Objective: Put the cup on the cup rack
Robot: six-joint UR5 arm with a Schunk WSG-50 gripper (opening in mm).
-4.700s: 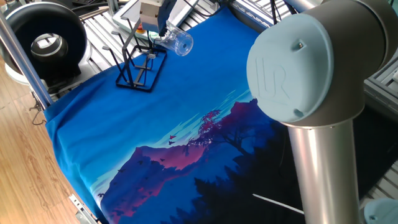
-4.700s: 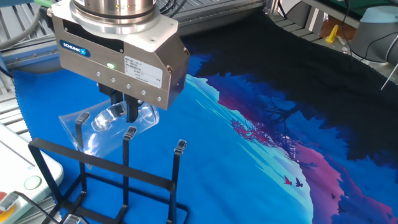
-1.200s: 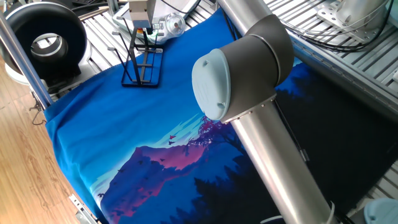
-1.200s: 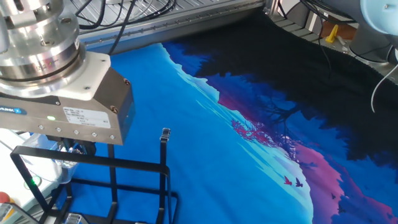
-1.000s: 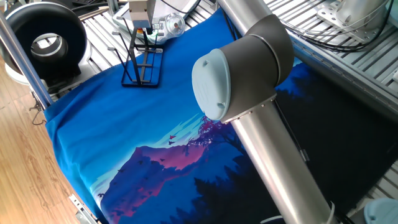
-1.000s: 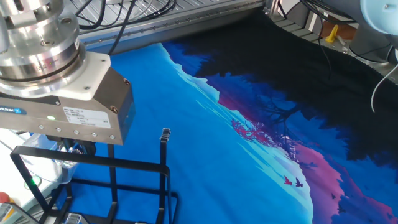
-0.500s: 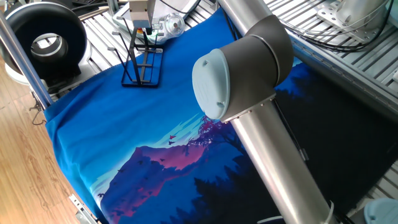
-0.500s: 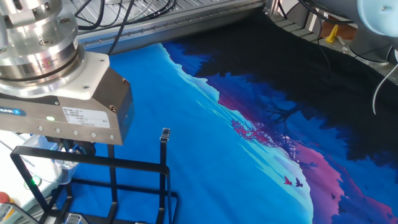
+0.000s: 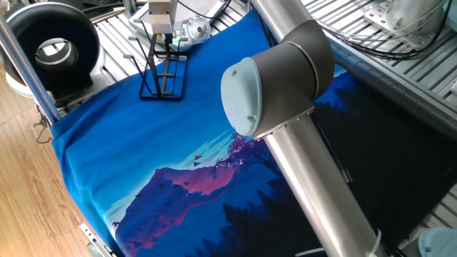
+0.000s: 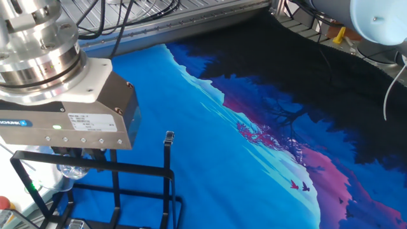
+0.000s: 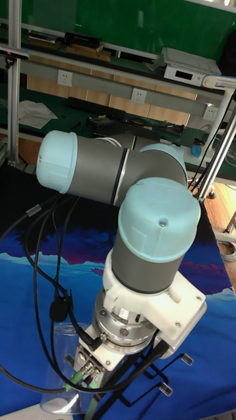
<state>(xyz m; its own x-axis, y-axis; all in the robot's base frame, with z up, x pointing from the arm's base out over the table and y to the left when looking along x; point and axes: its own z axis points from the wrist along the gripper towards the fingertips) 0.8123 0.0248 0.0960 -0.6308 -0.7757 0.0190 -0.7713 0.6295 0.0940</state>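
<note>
Gripper (image 10: 76, 154) hangs over the rack (image 10: 114, 191) at the bench's 10 o'clock corner in one fixed view; its jaws are hidden under the body, so open or closed cannot be told. Cup (image 10: 71, 172) sits just below the gripper among the prongs; on a prong or not is unclear. Blue cloth (image 9: 164, 135) covers the bench.

Readable markings: almost none.
A small blue and white label sits at the left edge of the gripper (image 10: 76, 156) housing, cut off by the frame but readable as "SCHUNK". Lines of fine print beside the green light on the same face are too small to make out.
</note>
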